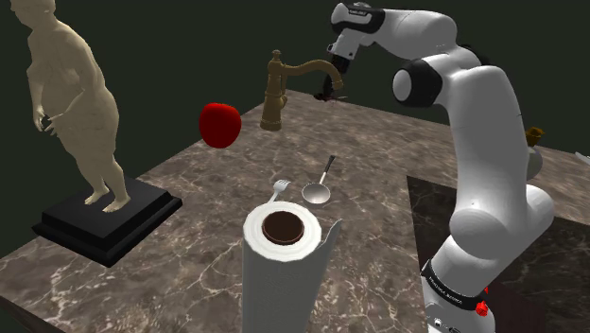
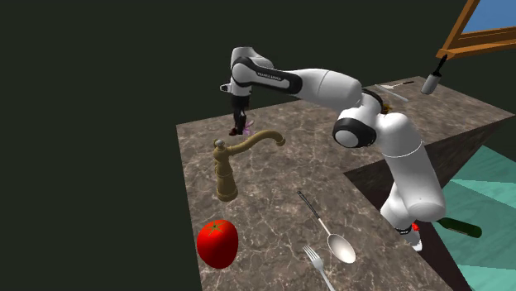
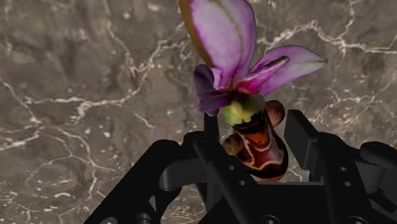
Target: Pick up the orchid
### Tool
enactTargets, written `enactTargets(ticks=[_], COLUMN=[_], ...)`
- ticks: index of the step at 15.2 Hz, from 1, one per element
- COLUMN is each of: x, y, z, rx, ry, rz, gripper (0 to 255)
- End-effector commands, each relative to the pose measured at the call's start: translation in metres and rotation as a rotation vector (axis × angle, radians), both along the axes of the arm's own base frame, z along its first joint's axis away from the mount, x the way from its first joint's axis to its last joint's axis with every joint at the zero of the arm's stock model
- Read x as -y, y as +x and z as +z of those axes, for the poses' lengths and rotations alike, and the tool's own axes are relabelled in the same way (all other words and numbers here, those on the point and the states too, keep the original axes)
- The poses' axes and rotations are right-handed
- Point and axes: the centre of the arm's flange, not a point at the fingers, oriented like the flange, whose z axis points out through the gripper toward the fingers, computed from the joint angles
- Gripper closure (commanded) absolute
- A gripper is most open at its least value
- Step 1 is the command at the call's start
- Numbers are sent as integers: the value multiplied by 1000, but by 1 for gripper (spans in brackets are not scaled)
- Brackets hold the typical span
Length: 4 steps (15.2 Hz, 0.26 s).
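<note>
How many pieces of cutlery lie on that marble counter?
2 clearly: a spoon and a fork side by side, between the paper towel roll and the brass faucet. Thin shapes far off may be more.

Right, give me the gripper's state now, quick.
Gripper: closed, holding the orchid between its two fingers.

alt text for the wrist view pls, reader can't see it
A purple-petalled orchid with a brown, patterned lip sits clasped between the two black fingers of the claw, seen from close behind. Beyond it lies a brown marble counter with white veins.
</note>
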Motion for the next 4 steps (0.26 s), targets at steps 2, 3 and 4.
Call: enactTargets(ticks=[2,3,4], x=[0,0,0], y=[1,1,1], z=[17,18,18], rx=[0,0,0], ry=[0,0,0], rz=[0,0,0], gripper=[255,255,255])
